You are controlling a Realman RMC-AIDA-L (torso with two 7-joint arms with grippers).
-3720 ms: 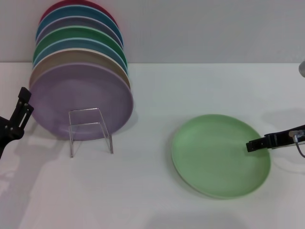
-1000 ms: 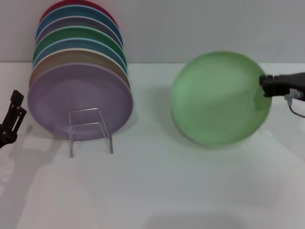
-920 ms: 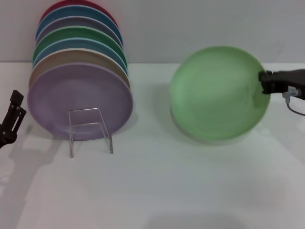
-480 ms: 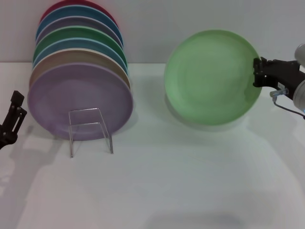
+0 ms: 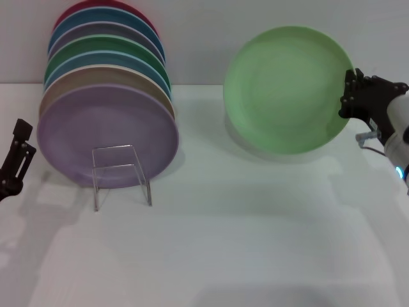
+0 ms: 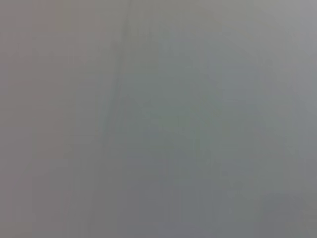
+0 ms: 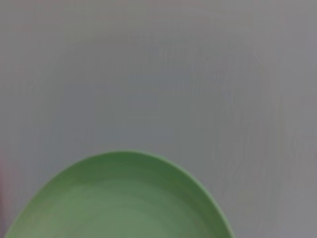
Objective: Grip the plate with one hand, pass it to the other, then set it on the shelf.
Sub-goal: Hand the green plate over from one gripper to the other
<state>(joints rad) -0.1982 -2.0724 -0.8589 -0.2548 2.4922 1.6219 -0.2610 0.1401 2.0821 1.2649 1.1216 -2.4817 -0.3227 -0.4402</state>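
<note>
The light green plate (image 5: 287, 89) hangs in the air at the right, tilted almost upright with its face toward me. My right gripper (image 5: 350, 94) is shut on its right rim. The plate also shows in the right wrist view (image 7: 119, 198). The metal wire shelf (image 5: 120, 173) stands on the white table at the left, in front of the lilac plate (image 5: 105, 135). My left gripper (image 5: 18, 153) hangs low at the left edge, away from the shelf and the plate. The left wrist view shows only blank grey.
A row of several upright coloured plates (image 5: 105, 57) leans behind the lilac one, up to the back wall. The white table (image 5: 211, 243) stretches across the front and middle.
My right gripper has lifted the green plate off the table, raised it and tilted it nearly upright. The left arm has barely moved.
</note>
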